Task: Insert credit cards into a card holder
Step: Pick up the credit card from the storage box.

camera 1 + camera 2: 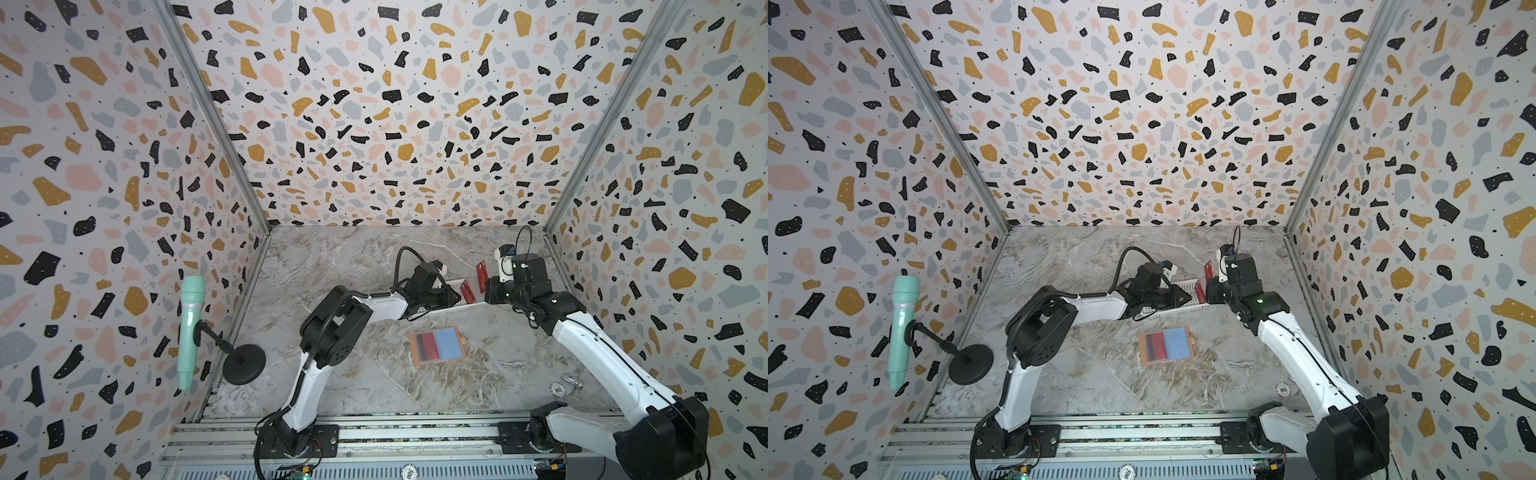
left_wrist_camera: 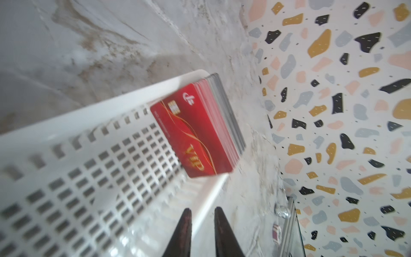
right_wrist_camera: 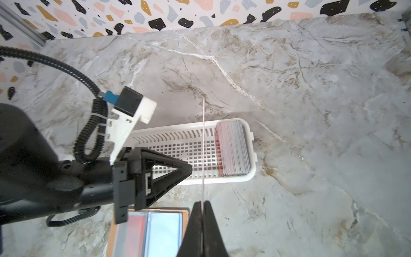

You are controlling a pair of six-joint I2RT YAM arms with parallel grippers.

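Right gripper (image 3: 202,203) is pinching a thin, stiff, likely slippery red plastic VIP card (image 1: 482,272) edgewise, far right; left gripper (image 2: 201,211) grip unclear.

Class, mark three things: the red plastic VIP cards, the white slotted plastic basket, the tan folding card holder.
red VIP cards (image 2: 195,135): left wrist view, front face.
white slotted plastic basket (image 3: 178,146): right wrist view, grid floor.
tan card holder (image 1: 449,344): in a top view, blue panel.
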